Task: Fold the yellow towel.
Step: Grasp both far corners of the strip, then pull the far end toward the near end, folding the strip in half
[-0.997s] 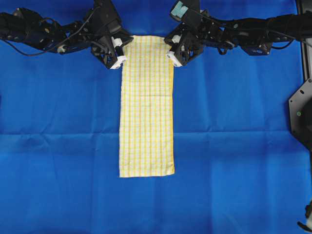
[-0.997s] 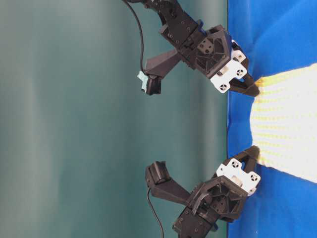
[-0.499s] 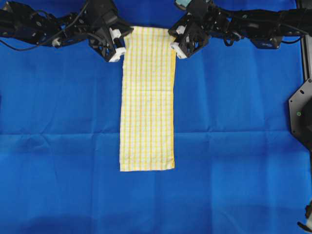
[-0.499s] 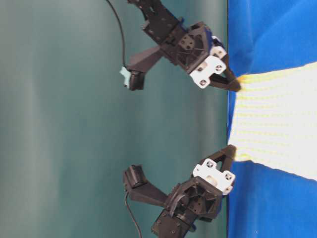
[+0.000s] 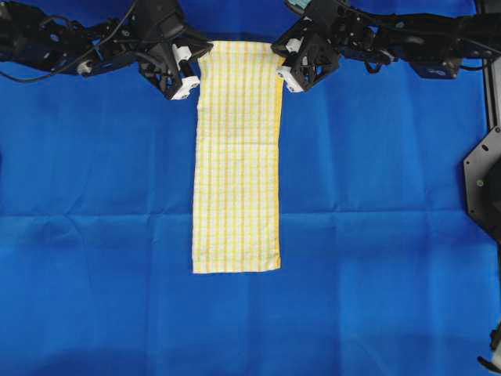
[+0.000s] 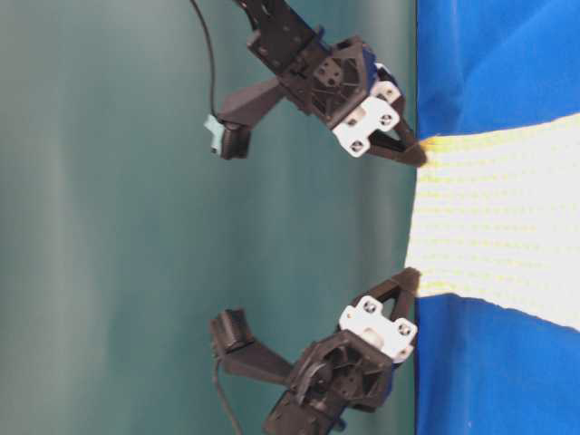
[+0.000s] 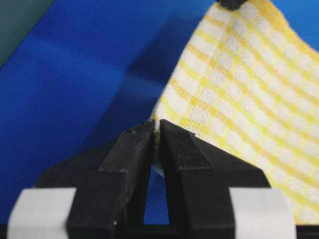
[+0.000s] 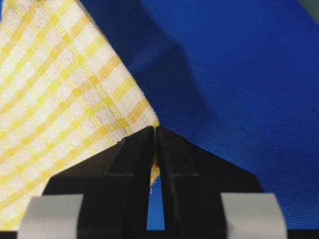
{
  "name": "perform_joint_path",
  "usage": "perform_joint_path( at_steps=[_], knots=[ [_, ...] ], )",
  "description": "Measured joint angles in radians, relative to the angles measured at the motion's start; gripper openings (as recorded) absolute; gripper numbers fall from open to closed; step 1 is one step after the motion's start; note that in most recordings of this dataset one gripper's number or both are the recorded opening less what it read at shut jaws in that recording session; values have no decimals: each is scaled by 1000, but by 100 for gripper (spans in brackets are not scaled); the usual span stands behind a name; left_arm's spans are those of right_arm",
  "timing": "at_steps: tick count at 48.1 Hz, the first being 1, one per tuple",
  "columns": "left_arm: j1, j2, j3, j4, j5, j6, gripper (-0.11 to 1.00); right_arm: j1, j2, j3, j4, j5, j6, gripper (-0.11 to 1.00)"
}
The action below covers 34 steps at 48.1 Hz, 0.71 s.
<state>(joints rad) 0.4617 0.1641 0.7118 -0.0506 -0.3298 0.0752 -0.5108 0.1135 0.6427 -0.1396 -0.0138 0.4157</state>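
The yellow towel (image 5: 236,157) lay as a long strip on the blue sheet (image 5: 94,235) (far end lifted) — the left gripper (image 5: 190,80) and right gripper (image 5: 283,78) each pinched a far corner.

I'm looking in on a robotics lab bench, not a home. A plain blue fabric sheet (image 5: 376,235) covers the whole tabletop, a flat teal backdrop wall (image 6: 109,227) stands behind it, and a black angular metal mounting bracket (image 5: 484,184) sits at the right edge, beside black cabled robot arms.
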Motion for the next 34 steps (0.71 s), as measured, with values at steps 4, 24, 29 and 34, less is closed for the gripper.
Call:
perform_joint_path(
  at_steps=[4, 24, 29, 34],
  knots=[
    [-15, -34, 11, 0, 9, 0, 5, 15, -29, 14, 2, 2, -2, 3],
    [-186, -161, 123, 0, 31, -20, 5, 183, -155, 140, 11, -37, 9, 3],
    [-245, -175, 149, -2, 28, -28, 5, 249, -176, 172, 26, -57, 9, 3],
    [-324, -178, 163, -3, 23, -46, 5, 308, -189, 195, 41, -58, 9, 3]
  ],
)
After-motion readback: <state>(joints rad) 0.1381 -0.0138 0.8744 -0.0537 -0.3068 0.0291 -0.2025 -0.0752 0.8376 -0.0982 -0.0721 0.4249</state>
